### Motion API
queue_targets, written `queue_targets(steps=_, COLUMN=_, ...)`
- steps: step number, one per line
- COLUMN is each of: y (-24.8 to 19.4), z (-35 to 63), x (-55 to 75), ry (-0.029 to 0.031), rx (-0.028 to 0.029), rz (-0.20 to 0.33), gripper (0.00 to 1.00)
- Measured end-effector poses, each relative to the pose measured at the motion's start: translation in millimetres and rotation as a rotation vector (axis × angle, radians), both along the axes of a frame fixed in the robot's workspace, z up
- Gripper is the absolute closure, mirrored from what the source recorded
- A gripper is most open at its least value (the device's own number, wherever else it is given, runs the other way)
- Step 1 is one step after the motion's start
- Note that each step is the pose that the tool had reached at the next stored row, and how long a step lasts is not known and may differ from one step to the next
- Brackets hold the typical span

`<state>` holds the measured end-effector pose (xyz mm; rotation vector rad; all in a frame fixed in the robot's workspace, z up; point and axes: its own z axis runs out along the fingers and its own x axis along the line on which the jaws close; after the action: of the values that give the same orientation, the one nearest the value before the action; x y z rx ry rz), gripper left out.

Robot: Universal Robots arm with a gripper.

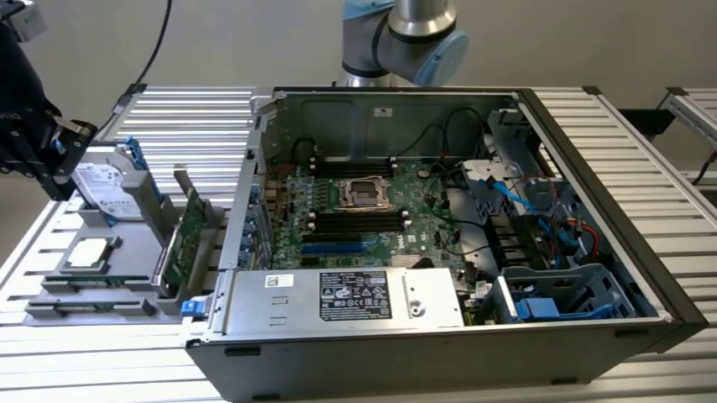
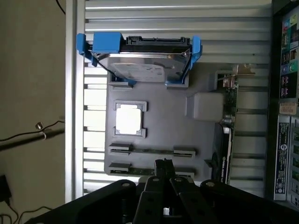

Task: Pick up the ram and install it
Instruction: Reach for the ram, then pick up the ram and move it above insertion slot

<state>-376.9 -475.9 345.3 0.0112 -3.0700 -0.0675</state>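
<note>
Grey tray (image 2: 163,128) on slatted table (image 2: 177,18) | tool (image 2: 163,164) closed together, empty | ram (image 2: 140,171) in tray below tool tips

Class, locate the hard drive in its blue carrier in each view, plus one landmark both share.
Exterior view: hard drive on the grey tray, exterior view's left of the computer case.
Wrist view: hard drive at one end of that tray.
Shared landmark: the silver processor chip beside it.

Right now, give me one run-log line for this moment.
fingers: shut, above tray | ram: in tray holder, not picked up | case: open
</note>
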Motion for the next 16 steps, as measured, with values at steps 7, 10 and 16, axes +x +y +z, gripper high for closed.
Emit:
queue_targets(steps=7, y=0.0, z=0.0, x=0.0, ry=0.0001, rx=0.0000, rz=0.000, gripper=0.89)
queue_targets(steps=10, y=0.0, z=0.1, x=0.0, ry=0.0001, rx=-0.0001, rz=0.000, gripper=0.89)
queue_targets(steps=16, y=0.0, z=0.0, x=0.0, ry=0.0001, rx=0.0000, rz=0.000, gripper=0.89)
